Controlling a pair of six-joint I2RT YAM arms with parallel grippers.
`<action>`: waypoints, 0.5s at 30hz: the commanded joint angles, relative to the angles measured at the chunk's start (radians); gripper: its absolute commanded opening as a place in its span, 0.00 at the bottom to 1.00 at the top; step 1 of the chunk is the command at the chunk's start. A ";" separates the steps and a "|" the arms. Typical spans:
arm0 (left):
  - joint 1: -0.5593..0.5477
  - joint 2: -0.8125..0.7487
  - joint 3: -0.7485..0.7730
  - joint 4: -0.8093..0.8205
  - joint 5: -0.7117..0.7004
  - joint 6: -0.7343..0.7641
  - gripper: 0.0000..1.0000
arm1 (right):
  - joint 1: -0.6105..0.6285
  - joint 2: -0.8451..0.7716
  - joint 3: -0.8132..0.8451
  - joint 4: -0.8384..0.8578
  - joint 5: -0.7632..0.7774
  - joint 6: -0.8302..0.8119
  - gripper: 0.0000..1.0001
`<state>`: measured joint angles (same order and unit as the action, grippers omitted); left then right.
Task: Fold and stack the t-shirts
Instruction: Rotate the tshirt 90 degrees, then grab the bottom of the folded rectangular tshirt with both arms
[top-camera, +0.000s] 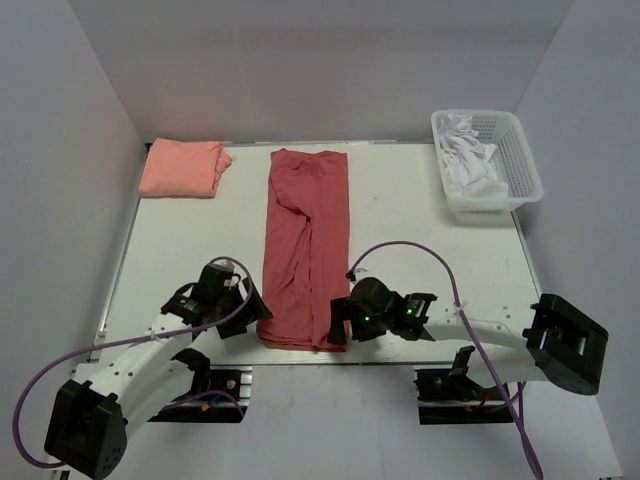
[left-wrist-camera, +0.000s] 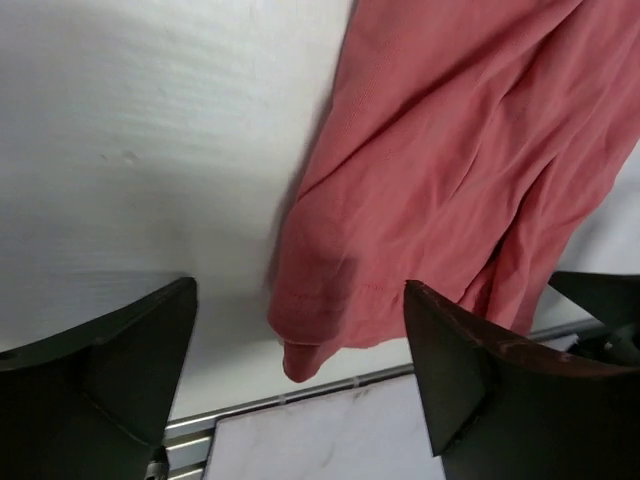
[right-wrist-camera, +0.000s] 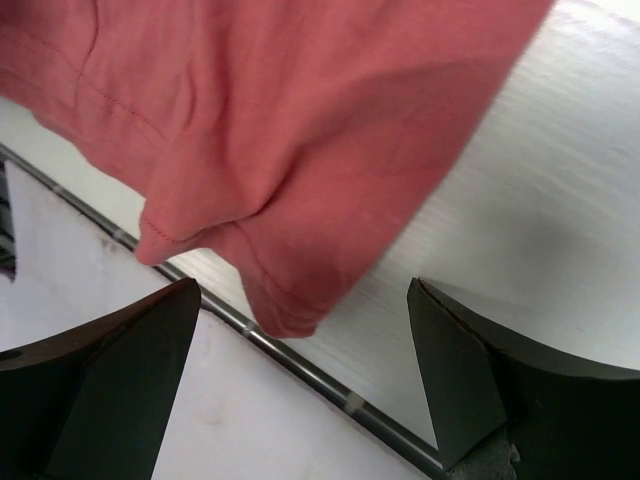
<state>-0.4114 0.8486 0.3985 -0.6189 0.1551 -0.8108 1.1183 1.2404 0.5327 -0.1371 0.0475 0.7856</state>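
Top external view. Surface: a white rectangular table (top-camera: 190, 240), closed in on the left, far and right sides by plain pale grey walls (top-camera: 300, 60). A thin metal rail (right-wrist-camera: 300, 365) runs along the table's near edge.

Far right corner: a white plastic lattice basket (top-camera: 527, 170) holding crumpled white cloth (top-camera: 468, 160).

Item 1: brick-red t-shirt (top-camera: 305, 250).
- It is folded lengthwise into one long narrow strip.
- It lies down the middle of the table, from near the far edge to the near edge.
- A soft crease runs along its length, and the far end is a little rumpled.
- Its near end lies between the two grippers.

Item 2: salmon-pink t-shirt (top-camera: 182, 168).
- It is folded into a compact rectangle.
- It lies flat in the far left corner, well apart from the red strip.

Left wrist view: the left gripper (left-wrist-camera: 299, 285) has its fingers spread wide and is holding nothing. The near left corner of the red strip lies on the table under the gap, with bunched layers and a stitched hem showing. The corner tip is close to the rail.

Right wrist view: the right gripper (right-wrist-camera: 303, 285) is likewise spread wide and empty. The near right corner of the strip lies below the gap in a rounded fold with a line of stitching, and its tip reaches the rail.

A purple cable (top-camera: 410, 245) arcs above the right arm.
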 joint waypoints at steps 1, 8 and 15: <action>-0.020 -0.029 -0.070 0.070 0.119 -0.047 0.90 | -0.005 0.021 -0.017 0.068 -0.072 0.050 0.90; -0.050 -0.106 -0.138 0.059 0.175 -0.088 0.68 | -0.005 0.027 -0.017 0.067 -0.110 0.063 0.90; -0.060 -0.120 -0.159 0.016 0.130 -0.097 0.41 | -0.011 0.039 -0.019 0.070 -0.113 0.067 0.80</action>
<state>-0.4652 0.7185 0.2474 -0.5770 0.3080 -0.9039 1.1114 1.2644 0.5167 -0.0845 -0.0536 0.8371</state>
